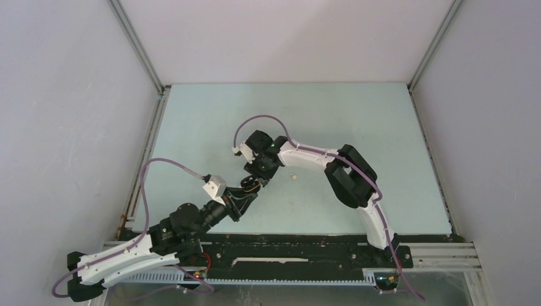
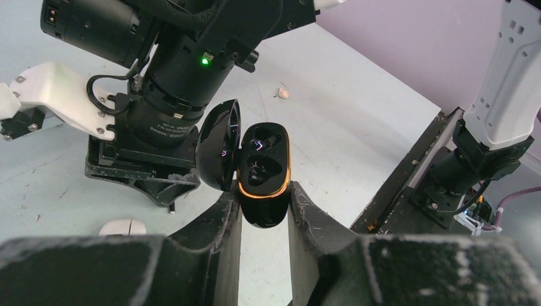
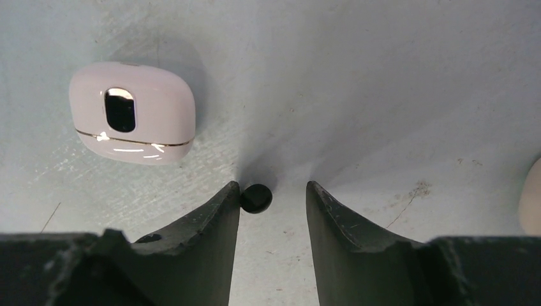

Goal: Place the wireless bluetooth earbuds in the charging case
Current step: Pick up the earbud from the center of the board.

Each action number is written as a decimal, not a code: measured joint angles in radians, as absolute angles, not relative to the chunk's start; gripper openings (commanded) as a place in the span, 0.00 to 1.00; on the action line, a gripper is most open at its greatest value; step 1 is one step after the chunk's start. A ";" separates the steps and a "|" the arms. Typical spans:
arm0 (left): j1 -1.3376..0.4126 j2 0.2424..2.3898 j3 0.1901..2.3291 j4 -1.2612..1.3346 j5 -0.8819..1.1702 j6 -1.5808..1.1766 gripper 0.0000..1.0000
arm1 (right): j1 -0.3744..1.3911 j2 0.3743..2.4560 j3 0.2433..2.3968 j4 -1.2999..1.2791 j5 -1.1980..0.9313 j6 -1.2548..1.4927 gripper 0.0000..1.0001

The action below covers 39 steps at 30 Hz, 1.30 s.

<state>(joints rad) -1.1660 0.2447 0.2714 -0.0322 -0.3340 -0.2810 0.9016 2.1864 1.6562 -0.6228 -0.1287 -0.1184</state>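
Observation:
My left gripper [image 2: 265, 194] is shut on a black charging case [image 2: 263, 169] with an orange rim. It holds the case above the table with the lid open and both dark sockets showing. My right gripper [image 3: 273, 191] is open, with its tips down at the table. A tiny black earbud [image 3: 256, 198] lies between the fingers, touching the left fingertip [image 3: 231, 194]. A beige-pink earbud [image 2: 283, 93] lies loose on the table and also shows in the top view [image 1: 294, 176]. In the top view the two grippers, left [image 1: 250, 186] and right [image 1: 257, 169], are close together at mid-table.
A closed pinkish-white case [image 3: 132, 113] lies on the table just left of my right gripper. It also shows low in the left wrist view [image 2: 123, 226]. A pale rounded thing [image 3: 531, 197] is cut off by the right edge. The right arm's base [image 2: 472, 159] stands by the black front rail.

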 measured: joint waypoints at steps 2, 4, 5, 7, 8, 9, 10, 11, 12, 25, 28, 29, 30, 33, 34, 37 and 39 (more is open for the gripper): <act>-1.166 0.249 0.271 -0.024 -0.333 -0.281 0.00 | 0.902 2.174 1.637 -0.617 -0.123 -0.125 0.42; -1.166 0.255 0.271 -0.022 -0.332 -0.281 0.00 | 0.902 2.161 1.617 -0.615 -0.118 -0.131 0.41; -1.166 0.258 0.271 -0.020 -0.329 -0.281 0.00 | 0.902 2.156 1.609 -0.614 -0.115 -0.133 0.40; -1.167 0.263 0.271 -0.016 -0.328 -0.281 0.00 | 0.902 2.148 1.598 -0.612 -0.112 -0.140 0.38; -1.167 0.266 0.271 -0.012 -0.327 -0.282 0.00 | 0.902 2.147 1.596 -0.612 -0.112 -0.142 0.37; -1.167 0.268 0.270 -0.009 -0.326 -0.282 0.00 | 0.902 2.146 1.594 -0.612 -0.112 -0.144 0.36; -1.167 0.269 0.269 -0.006 -0.326 -0.282 0.00 | 0.902 2.146 1.594 -0.612 -0.112 -0.147 0.35; -1.167 0.270 0.269 -0.005 -0.324 -0.283 0.00 | 0.902 2.146 1.594 -0.612 -0.112 -0.148 0.34; -1.167 0.271 0.269 -0.003 -0.321 -0.285 0.00 | 0.903 2.146 1.594 -0.611 -0.112 -0.150 0.33; -1.167 0.274 0.269 -0.001 -0.309 -0.288 0.00 | 0.915 2.146 1.594 -0.612 -0.108 -0.166 0.15; -1.168 0.274 0.268 -0.001 -0.310 -0.289 0.00 | 0.915 2.140 1.586 -0.610 -0.108 -0.170 0.16; -1.168 0.274 0.268 0.000 -0.310 -0.288 0.00 | 0.915 2.133 1.575 -0.606 -0.108 -0.174 0.16; -1.168 0.274 0.267 0.002 -0.310 -0.288 0.00 | 0.915 2.122 1.559 -0.603 -0.108 -0.177 0.16; -1.169 0.278 0.259 0.016 -0.308 -0.288 0.00 | 0.915 2.085 1.517 -0.604 -0.112 -0.197 0.17; -1.169 0.282 0.258 0.018 -0.308 -0.288 0.00 | 0.915 2.075 1.509 -0.604 -0.119 -0.210 0.17; -1.169 0.298 0.258 0.021 -0.305 -0.288 0.00 | 0.915 2.049 1.483 -0.600 -0.157 -0.256 0.18; -1.169 0.302 0.258 0.020 -0.302 -0.288 0.00 | 0.918 2.021 1.441 -0.596 -0.178 -0.302 0.18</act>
<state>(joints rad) -1.1690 0.3023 0.2581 0.0204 -0.3023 -0.2882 0.9180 2.0209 1.4406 -0.5964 -0.1783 -0.3019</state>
